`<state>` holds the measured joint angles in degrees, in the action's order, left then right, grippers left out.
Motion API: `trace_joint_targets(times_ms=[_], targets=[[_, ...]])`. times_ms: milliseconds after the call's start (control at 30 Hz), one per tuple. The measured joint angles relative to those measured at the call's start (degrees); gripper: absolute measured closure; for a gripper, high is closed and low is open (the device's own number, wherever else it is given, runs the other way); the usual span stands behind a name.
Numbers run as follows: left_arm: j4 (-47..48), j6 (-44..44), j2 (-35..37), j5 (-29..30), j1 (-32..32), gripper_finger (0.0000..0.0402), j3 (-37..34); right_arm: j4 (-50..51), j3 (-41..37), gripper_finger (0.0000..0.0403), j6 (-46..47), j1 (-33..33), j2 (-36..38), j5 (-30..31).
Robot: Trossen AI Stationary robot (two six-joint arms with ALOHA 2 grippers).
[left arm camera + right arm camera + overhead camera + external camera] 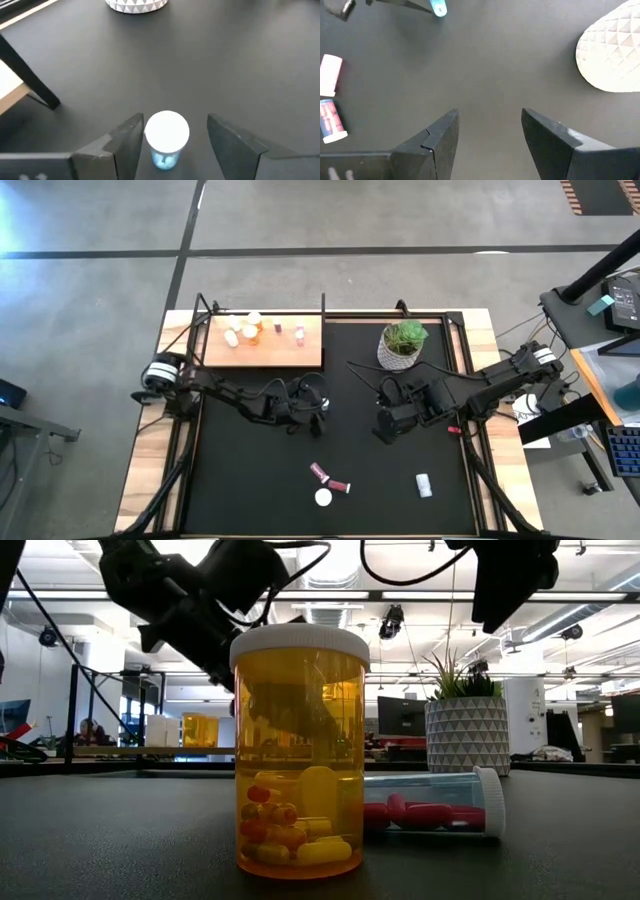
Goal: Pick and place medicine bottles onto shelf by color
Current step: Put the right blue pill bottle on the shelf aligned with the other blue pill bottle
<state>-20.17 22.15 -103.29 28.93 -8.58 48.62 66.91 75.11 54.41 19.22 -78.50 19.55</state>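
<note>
Step in hand: pick-up. Left end effector, mid-table, stands part-open astride an upright white-capped bottle with pale blue contents; fingers not yet touching. Next move, by judgement: close, lift, carry to shelf at far-left corner.
Right end effector: wide, empty, near plant pot.
Near edge: amber bottle, upright, holding red and yellow capsules; clear bottle, lying, holding red capsules.

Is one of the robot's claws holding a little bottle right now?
The left gripper has a white-capped bottle between its fingers, but gaps show on both sides, so it is not held yet. The right gripper is open and holds nothing.
</note>
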Motion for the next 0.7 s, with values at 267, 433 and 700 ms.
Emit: trace_joint_targets(times_ms=[267,433,700], targets=[[-0.4,0.0,0.1,-0.2,0.0,0.0238,-0.1,0.0,0.0,0.0200,-0.2,0.0,0.0,0.0],[-0.3,0.0,0.1,-0.6,0.0,0.0286,-0.1,0.0,0.0,0.0200,-0.4,0.0,0.0,0.0],[-0.2,0.0,0.9,-2.3,0.0,0.0297,0.5,0.0,0.1,0.0200,-0.5,0.0,0.0,0.0]])
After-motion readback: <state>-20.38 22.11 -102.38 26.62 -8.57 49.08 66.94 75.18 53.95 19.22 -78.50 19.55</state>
